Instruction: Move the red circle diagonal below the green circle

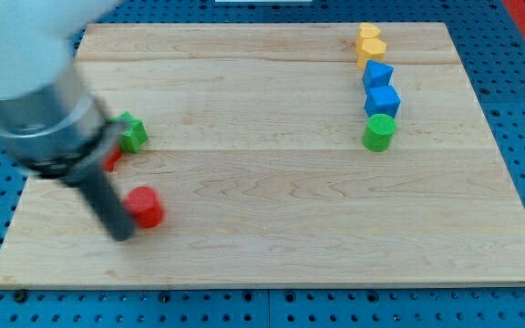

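The red circle [146, 207] lies near the board's lower left. My tip [121, 234] is at the end of the blurred dark rod, touching the red circle's left lower side. The green circle [379, 132] stands far off at the view's right, below a column of blocks. A second red block [113, 161], shape unclear, is mostly hidden behind the rod.
A green star-like block [132, 133] sits at the left, just above the rod. At the upper right, two yellow blocks [369, 44] and two blue blocks [381, 87] form a column above the green circle. The wooden board [272, 210] ends near the view's bottom.
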{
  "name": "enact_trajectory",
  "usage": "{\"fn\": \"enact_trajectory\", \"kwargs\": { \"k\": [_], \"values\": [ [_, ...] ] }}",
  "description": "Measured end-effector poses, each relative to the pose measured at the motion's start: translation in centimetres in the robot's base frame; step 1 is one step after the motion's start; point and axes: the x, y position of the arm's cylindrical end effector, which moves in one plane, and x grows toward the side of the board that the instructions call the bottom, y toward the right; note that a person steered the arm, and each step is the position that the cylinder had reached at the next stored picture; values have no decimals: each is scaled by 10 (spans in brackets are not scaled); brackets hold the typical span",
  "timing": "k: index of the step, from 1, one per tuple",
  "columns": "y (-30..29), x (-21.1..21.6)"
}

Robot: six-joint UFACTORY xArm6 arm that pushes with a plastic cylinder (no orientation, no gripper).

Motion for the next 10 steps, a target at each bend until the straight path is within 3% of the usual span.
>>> {"fn": "enact_trajectory", "kwargs": {
  "k": [1,3,4,5,6,7,9,10],
  "values": [
    [64,-4],
    [-44,-5],
    [-2,-25],
    [94,-54],
    [143,-61],
    [78,-75],
    [198,-101],
    [218,-101]
  ]
}}
